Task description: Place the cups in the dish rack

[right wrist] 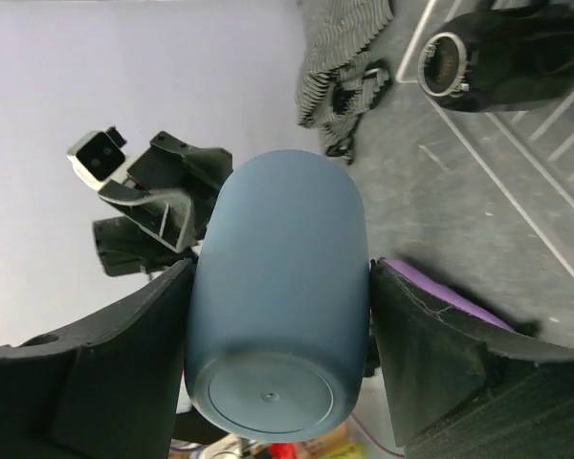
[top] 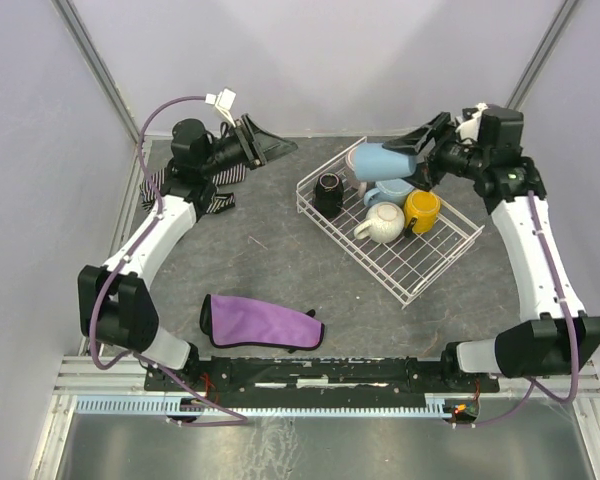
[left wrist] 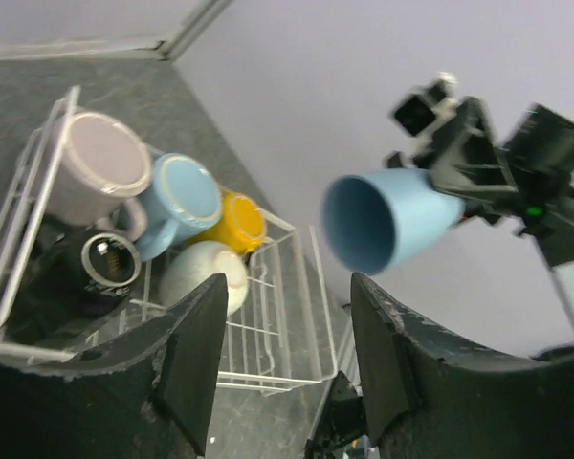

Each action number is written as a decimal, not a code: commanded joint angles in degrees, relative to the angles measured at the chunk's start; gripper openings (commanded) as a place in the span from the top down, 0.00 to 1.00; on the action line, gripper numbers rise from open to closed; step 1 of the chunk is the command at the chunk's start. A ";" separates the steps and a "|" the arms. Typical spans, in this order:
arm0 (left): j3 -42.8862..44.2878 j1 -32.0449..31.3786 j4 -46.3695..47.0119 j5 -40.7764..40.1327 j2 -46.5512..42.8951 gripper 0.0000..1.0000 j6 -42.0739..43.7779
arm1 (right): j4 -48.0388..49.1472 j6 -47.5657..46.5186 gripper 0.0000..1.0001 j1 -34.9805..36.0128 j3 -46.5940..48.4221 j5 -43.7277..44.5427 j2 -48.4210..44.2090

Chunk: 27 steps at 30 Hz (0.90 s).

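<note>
My right gripper (top: 407, 160) is shut on the dusty-blue handleless cup (top: 382, 160) and holds it on its side above the far corner of the white wire dish rack (top: 435, 262). In the right wrist view the cup (right wrist: 277, 287) sits between both fingers, base toward the camera. In the rack lie a black cup (top: 329, 190), a light blue mug (top: 390, 192), a yellow mug (top: 422, 210) and a cream-white mug (top: 382, 223). A pale pink cup (left wrist: 96, 182) shows in the left wrist view. My left gripper (top: 275, 150) is open and empty, raised left of the rack, pointing at it.
A striped cloth (top: 212, 190) lies at the back left under the left arm. A purple cloth (top: 260, 322) lies near the front, left of centre. Pale walls enclose the back and sides of the dark table (top: 280, 250).
</note>
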 commanded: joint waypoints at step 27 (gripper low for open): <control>-4.04 0.20 -26.22 -6.88 -3.09 0.28 21.43 | -49.24 -45.97 0.99 -4.46 8.45 31.15 -2.66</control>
